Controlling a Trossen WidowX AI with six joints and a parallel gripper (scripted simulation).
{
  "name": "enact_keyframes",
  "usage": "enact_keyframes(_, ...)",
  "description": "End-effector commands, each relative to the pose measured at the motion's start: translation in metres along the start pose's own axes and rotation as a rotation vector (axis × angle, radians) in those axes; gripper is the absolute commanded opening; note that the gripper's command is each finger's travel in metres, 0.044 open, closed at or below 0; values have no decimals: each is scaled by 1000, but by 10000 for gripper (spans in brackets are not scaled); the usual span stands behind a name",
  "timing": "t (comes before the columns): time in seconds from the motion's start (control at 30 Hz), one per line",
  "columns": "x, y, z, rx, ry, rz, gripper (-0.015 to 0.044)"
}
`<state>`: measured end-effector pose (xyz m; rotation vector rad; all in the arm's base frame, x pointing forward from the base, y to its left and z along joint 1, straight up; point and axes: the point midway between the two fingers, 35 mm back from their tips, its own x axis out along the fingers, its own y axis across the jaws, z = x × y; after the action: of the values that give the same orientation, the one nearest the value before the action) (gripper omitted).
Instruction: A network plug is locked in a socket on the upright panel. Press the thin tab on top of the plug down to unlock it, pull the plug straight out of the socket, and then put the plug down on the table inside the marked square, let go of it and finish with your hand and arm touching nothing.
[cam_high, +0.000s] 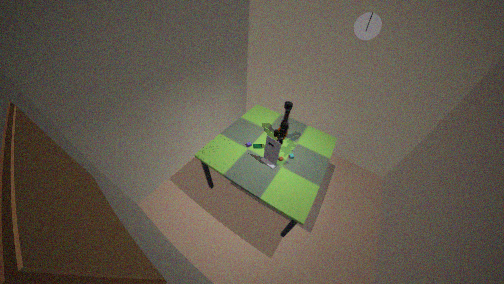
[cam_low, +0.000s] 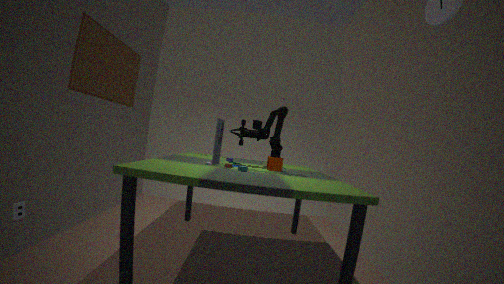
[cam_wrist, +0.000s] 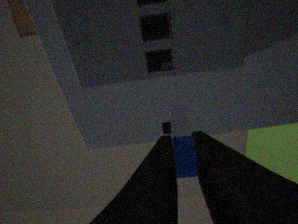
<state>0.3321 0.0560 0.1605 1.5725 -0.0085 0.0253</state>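
Observation:
My gripper (cam_wrist: 181, 143) (cam_low: 232, 131) is shut on the plug (cam_wrist: 185, 157), whose blue body shows between the dark fingers in the wrist view, with a dim greyish front part beyond the fingertips. The upright grey panel (cam_high: 272, 151) (cam_low: 218, 142) (cam_wrist: 115, 112) stands on the table. In the exterior view a gap shows between the fingertips and the panel, and the gripper is level with its upper part. Dark square openings (cam_wrist: 159, 60) show in the panel. The tab cannot be made out. A small dark-green rectangle (cam_high: 257, 146) lies on the table beside the panel; I cannot tell whether it is the marked square.
The checkered table (cam_high: 290, 192) (cam_low: 165, 170) carries a purple piece (cam_high: 248, 144), a red piece (cam_high: 281, 158) (cam_low: 228, 165) and a teal piece (cam_high: 291, 156) (cam_low: 243, 169) near the panel. The arm's orange base (cam_low: 275, 163) stands behind my gripper.

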Motion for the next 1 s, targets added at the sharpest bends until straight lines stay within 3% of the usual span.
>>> enact_keyframes(0.0, 0, 0, 0, 0, 0, 0, 0)
enact_keyframes(0.97, -15, 47, -2, 4, -1, 1, 0)
